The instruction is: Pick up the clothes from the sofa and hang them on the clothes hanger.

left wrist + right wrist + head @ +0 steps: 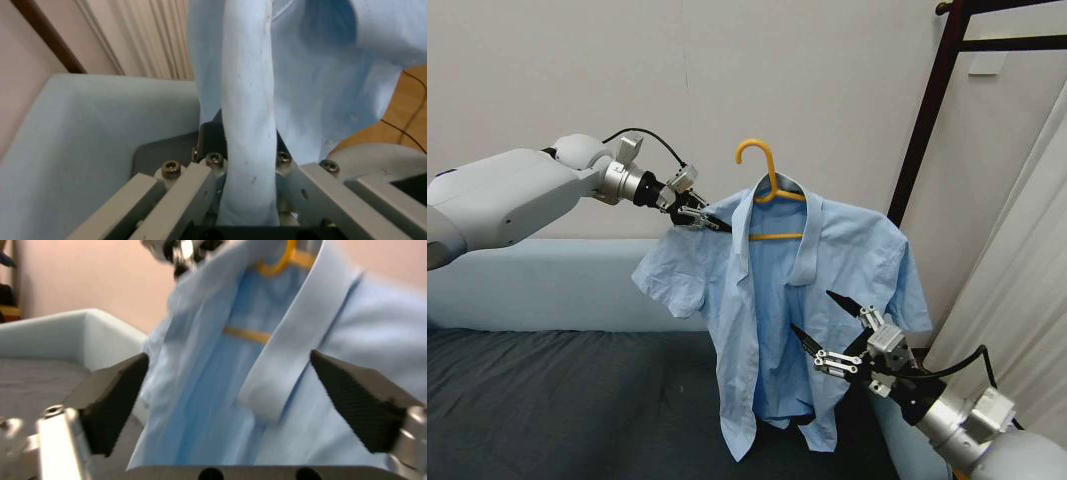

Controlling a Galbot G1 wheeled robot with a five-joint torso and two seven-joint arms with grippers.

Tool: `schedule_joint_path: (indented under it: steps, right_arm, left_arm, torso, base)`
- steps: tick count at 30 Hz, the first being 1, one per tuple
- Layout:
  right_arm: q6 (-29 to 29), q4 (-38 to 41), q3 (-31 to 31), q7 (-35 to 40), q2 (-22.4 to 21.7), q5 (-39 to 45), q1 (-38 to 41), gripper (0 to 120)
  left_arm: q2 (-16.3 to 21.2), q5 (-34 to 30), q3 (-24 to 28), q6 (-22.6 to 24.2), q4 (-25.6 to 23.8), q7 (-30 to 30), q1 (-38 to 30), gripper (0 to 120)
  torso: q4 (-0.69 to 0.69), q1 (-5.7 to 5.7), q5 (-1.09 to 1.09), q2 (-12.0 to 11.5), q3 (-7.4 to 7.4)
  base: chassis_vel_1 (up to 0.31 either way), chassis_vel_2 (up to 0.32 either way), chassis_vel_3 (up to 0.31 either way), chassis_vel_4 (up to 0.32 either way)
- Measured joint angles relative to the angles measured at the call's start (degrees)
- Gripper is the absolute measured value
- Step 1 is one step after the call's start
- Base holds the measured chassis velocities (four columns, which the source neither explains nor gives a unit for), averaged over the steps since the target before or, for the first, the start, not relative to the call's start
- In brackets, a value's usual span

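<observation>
**Over the sofa: shirt carried on its hanger, rack up and to the right**

At the left of the head view, the left gripper (695, 212) is clamped on the shoulder of the blue shirt (777, 320). The left wrist view confirms this: a fold of the blue cloth runs straight between its fingers. Whether the hanger's arm is also pinched under the cloth cannot be told.

The shirt is in the air above the sofa (547, 285), draped on a yellow hanger (762, 160). Its long axis hangs straight down, its collar is open, and the hanger's hook points up, clear of everything.

Lower and to the right, the right gripper (812, 311) sits in front of the shirt's lower half with its fingers spread wide and gripping nothing. In the right wrist view the cloth lies beyond its two pads.

At the far right stands the dark clothes rack (927, 130). Its crossbar lies above and to the right of the hook, well apart from it. The hook therefore probably needs to travel up and rightward. The right arm is nearer the rack, but the left arm bears the load.

No brand, label or legible writing is visible.
</observation>
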Motion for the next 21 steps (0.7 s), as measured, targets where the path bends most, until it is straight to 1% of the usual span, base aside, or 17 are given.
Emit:
schedule_joint_path:
  steps: [2,3,4,7,8,9,10,11,12,14,15,16,17,19,20,21]
  right_arm:
    - [-1.7,0.3,2.2,0.0,-2.3,5.0,3.1,100]
    - [-2.6,0.2,2.3,0.2,-3.3,7.4,5.1,100]
    - [-2.6,0.2,2.3,0.2,-3.3,7.4,5.1,100]
    - [-10.7,-1.8,-0.2,1.4,-8.1,18.0,15.8,100]
    - [-14.7,-3.2,-1.6,1.3,-10.1,23.1,20.2,100]
    - [-18.5,-4.5,-2.8,0.9,-11.8,27.3,24.1,100]
    - [-18.5,-4.5,-2.8,0.9,-11.8,27.3,24.1,100]
    - [-20.6,-5.4,-3.6,0.5,-12.7,29.7,26.5,100]
    - [-25.3,-7.7,-5.1,-1.5,-14.4,33.3,30.7,100]
    - [-28.9,-9.7,-5.8,-3.7,-16.7,35.3,33.2,100]
    - [-30.1,-10.7,-6.0,-5.2,-18.1,35.4,33.9,100]
    - [-30.1,-10.7,-6.0,-5.2,-18.1,35.4,33.9,100]
    - [-31.6,-12.0,-6.2,-7.4,-19.8,35.1,34.5,100]
    - [-33.1,-13.4,-6.6,-10.7,-21.6,34.5,35.3,100]
    - [-33.6,-14.0,-8.3,-12.6,-22.4,34.2,36.8,100]
    - [-34.1,-14.0,-9.7,-13.6,-22.7,34.2,37.9,100]
  left_arm:
    - [-1.4,1.3,-0.9,0.0,1.1,1.3,1.0,2]
    - [-1.6,1.8,-1.3,0.0,1.3,1.5,1.4,2]
    - [-1.6,1.8,-1.3,0.0,1.3,1.5,1.4,2]
    - [-2.0,4.0,-3.1,0.0,1.2,1.6,3.1,2]
    - [-2.3,4.8,-3.9,0.0,1.1,1.6,3.9,2]
    - [-2.6,5.4,-4.4,-0.1,0.9,1.6,4.5,2]
    - [-2.6,5.4,-4.4,-0.1,0.9,1.6,4.5,2]
    - [-2.8,5.9,-4.7,-0.1,0.7,1.6,4.8,2]
    - [-3.2,6.9,-5.1,-0.2,0.4,1.6,5.5,2]
    - [-4.8,7.9,-5.6,-0.5,0.6,1.9,6.2,2]
    - [-5.9,8.3,-6.1,-0.7,0.8,2.1,6.6,2]
    - [-5.9,8.3,-6.1,-0.7,0.8,2.1,6.6,2]
    - [-6.7,8.6,-6.8,-0.9,0.9,2.3,7.0,2]
    - [-7.6,9.2,-7.5,-1.1,0.9,2.6,7.3,2]
    - [-7.7,9.6,-8.0,-1.2,0.6,2.8,7.6,2]
    - [-7.6,9.9,-8.4,-1.2,0.3,2.8,7.8,2]
  torso:
    - [0.00,0.00,0.01,0.0,0.00]
    - [0.01,0.00,0.02,0.0,0.00]
    - [0.01,0.00,0.02,0.0,0.00]
    - [0.06,0.00,0.00,0.0,0.00]
    - [0.09,0.00,0.01,0.0,0.01]
    - [0.09,0.00,-0.03,0.0,0.01]
    - [0.09,0.00,-0.03,0.0,0.01]
    - [0.07,0.01,-0.03,0.0,0.01]
    - [0.05,0.01,-0.01,0.0,0.01]
    - [0.06,0.01,0.01,0.0,0.01]
    - [0.01,0.01,0.00,0.0,0.01]
    - [0.01,0.01,0.00,0.0,0.01]
    - [-0.01,0.01,0.01,0.0,0.01]
    - [-0.03,0.01,0.02,0.0,0.00]
    - [-0.05,0.01,0.02,0.0,0.00]
    - [-0.01,0.01,0.03,0.0,0.00]
  base:
    - [0.000,0.000,0.000,0.000]
    - [0.000,0.000,0.000,0.000]
    - [0.000,0.000,0.000,0.000]
    - [0.000,0.000,0.000,0.000]
    - [0.000,0.000,0.000,0.000]
    - [0.000,0.000,0.000,0.000]
    - [0.000,0.000,0.000,0.000]
    - [0.000,0.000,0.000,0.000]
    - [0.000,0.000,0.000,0.000]
    - [0.000,0.000,0.000,0.000]
    - [0.000,0.000,0.000,0.000]
    - [0.000,0.000,0.000,0.000]
    - [0.000,0.000,0.000,0.000]
    - [0.000,0.000,0.000,0.000]
    - [0.000,0.000,0.000,0.000]
    - [0.000,0.000,0.000,0.000]
